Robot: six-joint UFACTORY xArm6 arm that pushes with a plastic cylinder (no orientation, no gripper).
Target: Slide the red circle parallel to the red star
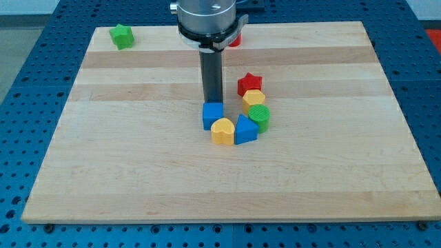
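The red star (249,84) lies right of the board's middle, at the top of a curved row of blocks. The red circle (235,40) is near the view's top edge, mostly hidden behind the arm's head; only a red sliver shows. My tip (212,102) stands at the top edge of the blue cube (213,115), left of the red star. Below the star lie a yellow block (253,99), a green circle (260,117), a blue triangular block (245,130) and a yellow block (222,131).
A green star (122,36) sits at the board's top left corner. The wooden board (138,172) lies on a blue perforated table. The arm's head (207,21) hangs over the top middle.
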